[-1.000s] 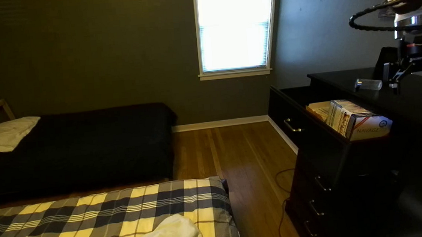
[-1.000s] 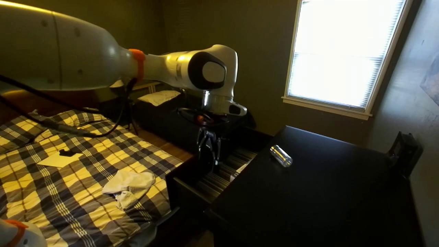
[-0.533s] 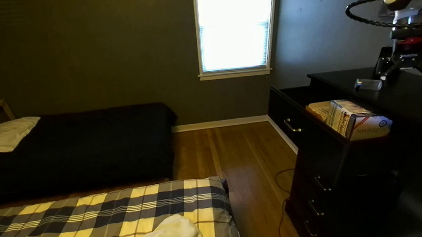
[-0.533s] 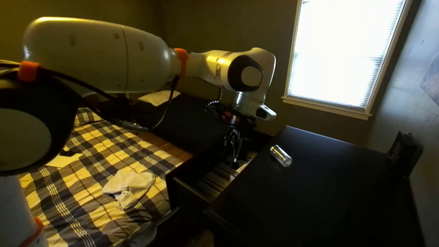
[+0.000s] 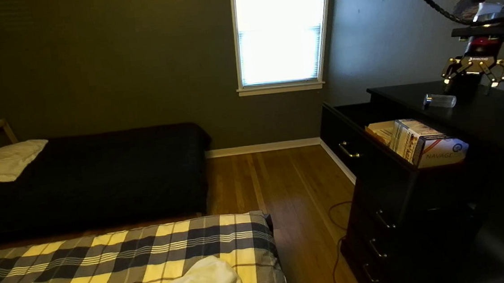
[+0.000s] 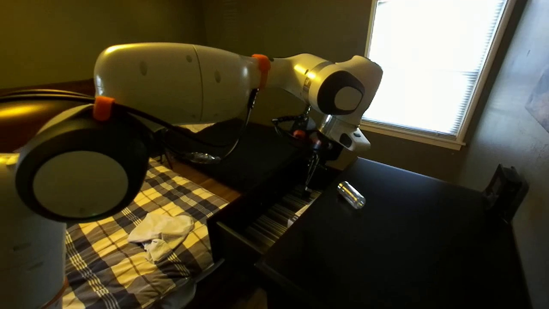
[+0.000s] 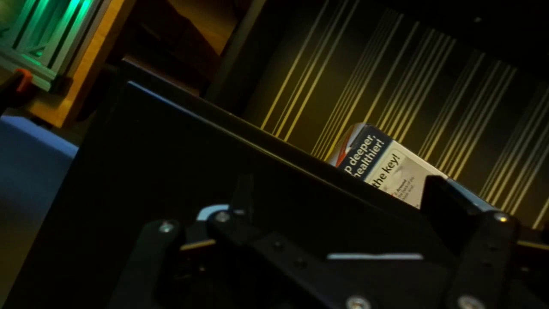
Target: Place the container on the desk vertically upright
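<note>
We see the container (image 6: 351,195) lying on its side on top of the desk (image 6: 386,257), near the desk's front edge, on the side where the drawer (image 5: 380,172) is pulled out; it is a see-through cylinder, and both exterior views show it resting along the desk top. Our gripper (image 5: 470,84) is released, its fingers (image 7: 446,210) spread well apart in the wrist view, and it hangs a little tilted, higher than the desk top and near the desk's front edge; whether it is over the desk top or over the drawer, we cannot tell exactly. It is apart from the container. The arm (image 6: 154,81) stretches out toward the desk's front. Inside the drawer, low at the desk's front, we make out a box printed NAVAGE (image 5: 444,155) and a striped lining (image 7: 386,86). By the wall, at the desk's back edge, stands a black object (image 6: 508,193) we cannot identify. Across the floor (image 5: 282,188) from the desk's front is a plaid bed (image 5: 121,250), a pale cloth (image 6: 161,231) on its part nearer the desk; a dark-covered bed (image 5: 124,169) also lies out in front of the desk, and past the desk's end we have a bright window (image 6: 433,64)
</note>
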### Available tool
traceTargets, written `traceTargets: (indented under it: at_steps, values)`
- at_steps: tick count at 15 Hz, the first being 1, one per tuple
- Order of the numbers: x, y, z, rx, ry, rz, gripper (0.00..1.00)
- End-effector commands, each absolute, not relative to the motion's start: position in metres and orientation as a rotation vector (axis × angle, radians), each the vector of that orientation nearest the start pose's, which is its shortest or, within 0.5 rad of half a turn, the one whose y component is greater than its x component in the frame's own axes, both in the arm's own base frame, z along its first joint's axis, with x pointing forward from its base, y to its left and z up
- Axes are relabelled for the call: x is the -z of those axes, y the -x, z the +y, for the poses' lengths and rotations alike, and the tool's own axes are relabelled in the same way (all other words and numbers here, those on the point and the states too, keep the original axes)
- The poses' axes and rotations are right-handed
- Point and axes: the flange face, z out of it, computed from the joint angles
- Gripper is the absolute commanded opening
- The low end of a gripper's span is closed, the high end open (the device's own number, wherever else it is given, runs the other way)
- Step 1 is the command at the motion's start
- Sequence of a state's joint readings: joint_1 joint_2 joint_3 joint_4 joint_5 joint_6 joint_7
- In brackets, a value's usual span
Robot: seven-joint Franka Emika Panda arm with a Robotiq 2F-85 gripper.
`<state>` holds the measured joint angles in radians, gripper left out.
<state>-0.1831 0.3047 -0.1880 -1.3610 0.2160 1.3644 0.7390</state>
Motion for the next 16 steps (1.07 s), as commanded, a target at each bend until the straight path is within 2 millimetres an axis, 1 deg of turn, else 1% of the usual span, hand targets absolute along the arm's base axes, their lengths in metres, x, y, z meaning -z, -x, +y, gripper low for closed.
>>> traceTargets:
  at_steps: [1,5,9,10,13,16]
  values:
    - [-0.536,-0.612,-0.181,-0.468,2.347,1.748,1.0]
    - [-0.535,-0.632,-0.18,-0.404,2.119,1.921,1.0]
    - [-0.527,-0.653,-0.196,-0.248,1.907,2.077,1.0]
    - [-0.531,-0.643,-0.187,-0.283,2.019,2.012,1.0]
    - [-0.524,-0.649,-0.195,-0.25,1.96,2.061,1.0]
    - [-0.525,-0.65,-0.195,-0.248,1.952,2.068,1.0]
